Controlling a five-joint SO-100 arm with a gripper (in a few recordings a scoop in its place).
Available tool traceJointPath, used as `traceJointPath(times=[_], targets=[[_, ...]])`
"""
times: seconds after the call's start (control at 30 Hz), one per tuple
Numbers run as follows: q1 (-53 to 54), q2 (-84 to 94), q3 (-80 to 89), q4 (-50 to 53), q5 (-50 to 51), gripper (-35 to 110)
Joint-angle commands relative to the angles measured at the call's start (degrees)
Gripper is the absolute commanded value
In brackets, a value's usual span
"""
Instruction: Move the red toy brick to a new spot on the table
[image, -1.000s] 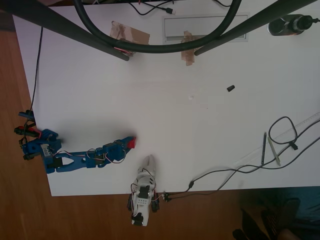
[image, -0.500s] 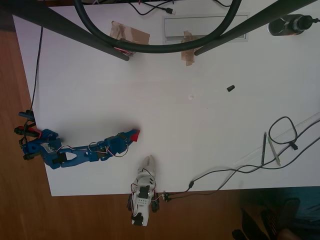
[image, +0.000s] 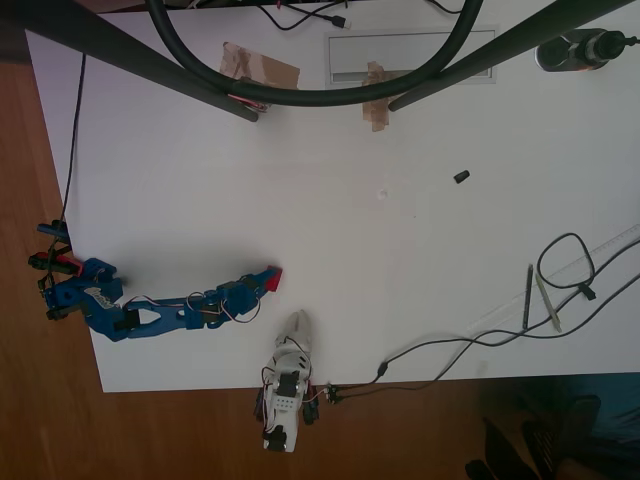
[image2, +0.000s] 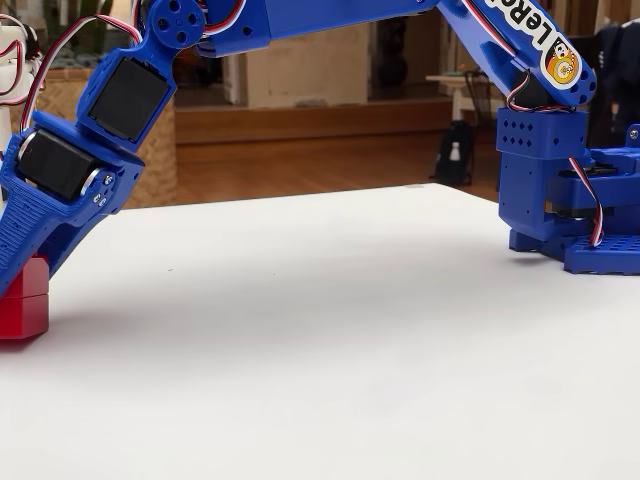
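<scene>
The red toy brick (image: 273, 275) sits at the tip of my blue gripper (image: 268, 279), near the lower left of the white table (image: 320, 230) in the overhead view. In the fixed view the brick (image2: 22, 300) is at the far left, its underside at the table (image2: 330, 340) surface. The blue fingers (image2: 35, 225) come down over its top and hide part of it. The gripper is shut on the brick.
A small black plastic bit (image: 461, 177) lies right of centre. Cables (image: 560, 262) and two pens (image: 527, 297) lie at the right. Tape patches (image: 262, 68) and dark stand legs (image: 150, 60) cross the top. My arm's base (image: 75, 297) is clamped at the left edge.
The gripper carried the brick a little up and to the right in the overhead view, then settled slightly lower. The arm's elbow shifted with it.
</scene>
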Motion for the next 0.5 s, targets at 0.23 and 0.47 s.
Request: traceJointPath(times=[0.23,0.47], targets=[[0.35,10.72,-4.92,6.77,-0.79,26],[1.76,28.83,2.9,14.85,0.18,29]])
